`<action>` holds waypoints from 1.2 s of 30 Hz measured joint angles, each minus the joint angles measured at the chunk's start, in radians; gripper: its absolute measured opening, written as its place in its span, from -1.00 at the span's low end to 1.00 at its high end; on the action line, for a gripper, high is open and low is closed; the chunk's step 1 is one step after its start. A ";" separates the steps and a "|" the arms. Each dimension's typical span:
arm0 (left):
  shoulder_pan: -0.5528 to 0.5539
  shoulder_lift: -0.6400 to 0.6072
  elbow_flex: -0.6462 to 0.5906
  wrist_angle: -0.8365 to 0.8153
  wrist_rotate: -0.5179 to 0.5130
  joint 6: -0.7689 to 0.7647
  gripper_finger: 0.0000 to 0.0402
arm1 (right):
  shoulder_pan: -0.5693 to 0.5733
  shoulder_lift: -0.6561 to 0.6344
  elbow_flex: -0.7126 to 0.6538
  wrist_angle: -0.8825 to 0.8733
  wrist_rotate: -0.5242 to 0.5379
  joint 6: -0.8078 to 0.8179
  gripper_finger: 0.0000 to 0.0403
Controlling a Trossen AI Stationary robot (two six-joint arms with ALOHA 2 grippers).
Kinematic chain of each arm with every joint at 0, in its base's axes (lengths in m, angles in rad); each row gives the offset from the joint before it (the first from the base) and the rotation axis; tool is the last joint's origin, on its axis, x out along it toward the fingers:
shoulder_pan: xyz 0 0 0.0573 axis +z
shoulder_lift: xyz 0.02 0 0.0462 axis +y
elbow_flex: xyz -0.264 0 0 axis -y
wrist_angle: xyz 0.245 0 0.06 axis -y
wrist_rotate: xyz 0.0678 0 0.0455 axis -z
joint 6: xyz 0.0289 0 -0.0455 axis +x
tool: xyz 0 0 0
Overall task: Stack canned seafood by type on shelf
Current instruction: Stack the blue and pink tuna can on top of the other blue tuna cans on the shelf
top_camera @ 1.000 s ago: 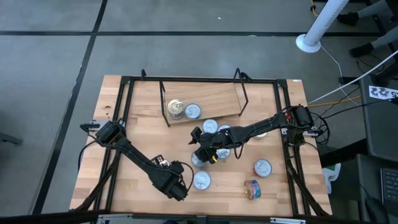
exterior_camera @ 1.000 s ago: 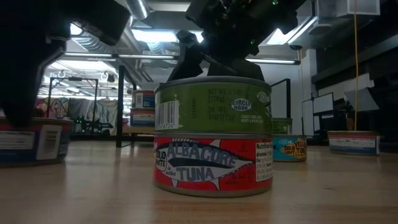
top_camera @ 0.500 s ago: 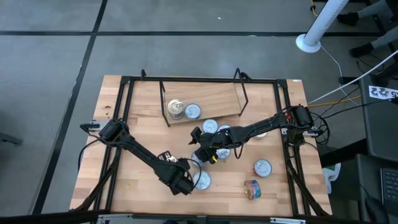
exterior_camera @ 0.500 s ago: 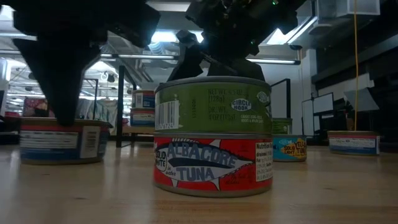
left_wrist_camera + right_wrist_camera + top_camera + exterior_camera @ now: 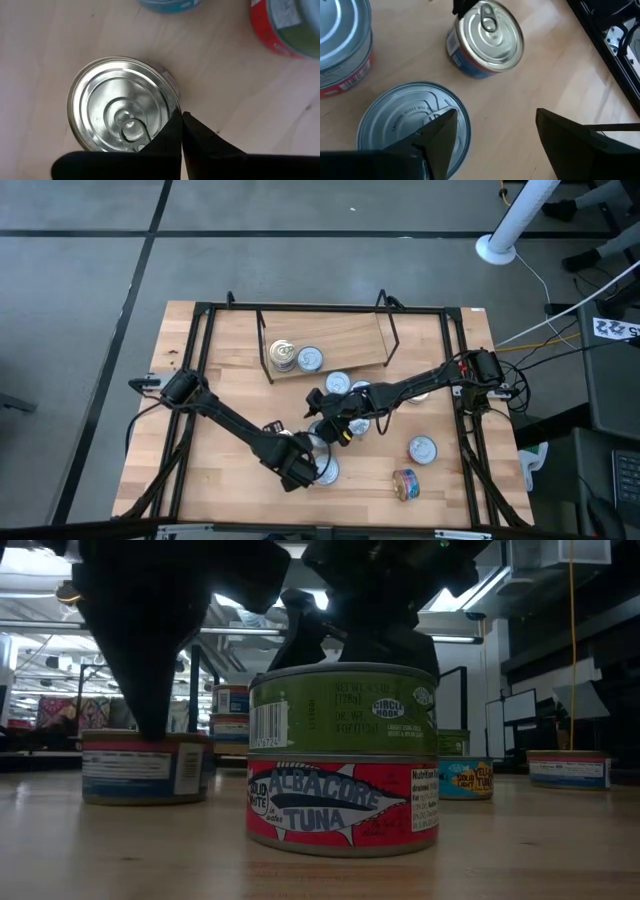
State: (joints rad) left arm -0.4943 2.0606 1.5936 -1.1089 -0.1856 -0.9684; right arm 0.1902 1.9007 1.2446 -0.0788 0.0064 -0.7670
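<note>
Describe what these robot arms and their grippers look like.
Both arms are black, thin and jointed, bolted at the table's side rails. Cables trail off the right arm's base. The right gripper has two flat, wedge-shaped dark fingers; the left gripper tapers to matte black points.

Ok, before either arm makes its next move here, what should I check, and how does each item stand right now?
1. Left gripper ready to grasp: not ok. Its fingers are shut together at the rim of the silver-lid tin, not around it.
2. Right gripper open: ok. Its fingers are spread above a grey-lid tin.
3. Table stack sorted by type: not ok. A green tin sits on a red tuna tin.
4. Room on the shelf: ok. Only a few tins at its left end.
5. Clearance between the grippers: cannot tell; they work close together.
</note>
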 joint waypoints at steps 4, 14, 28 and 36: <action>0.004 -0.030 0.000 0.005 -0.019 -0.004 -1.00 | 0.000 0.000 0.000 0.002 0.000 0.000 0.35; 0.019 -0.098 0.000 0.003 -0.071 -0.018 -1.00 | 0.000 0.000 0.000 0.000 0.000 0.000 0.35; 0.073 -0.118 0.001 0.000 -0.073 0.031 -1.00 | 0.042 0.000 0.000 0.001 -0.018 0.000 0.35; 0.083 -0.118 0.001 0.066 -0.043 0.050 -1.00 | 0.039 0.000 0.000 0.000 -0.018 0.001 0.35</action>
State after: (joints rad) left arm -0.4114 1.9427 1.5944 -1.0429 -0.2291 -0.9180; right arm 0.2291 1.9007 1.2446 -0.0784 -0.0116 -0.7660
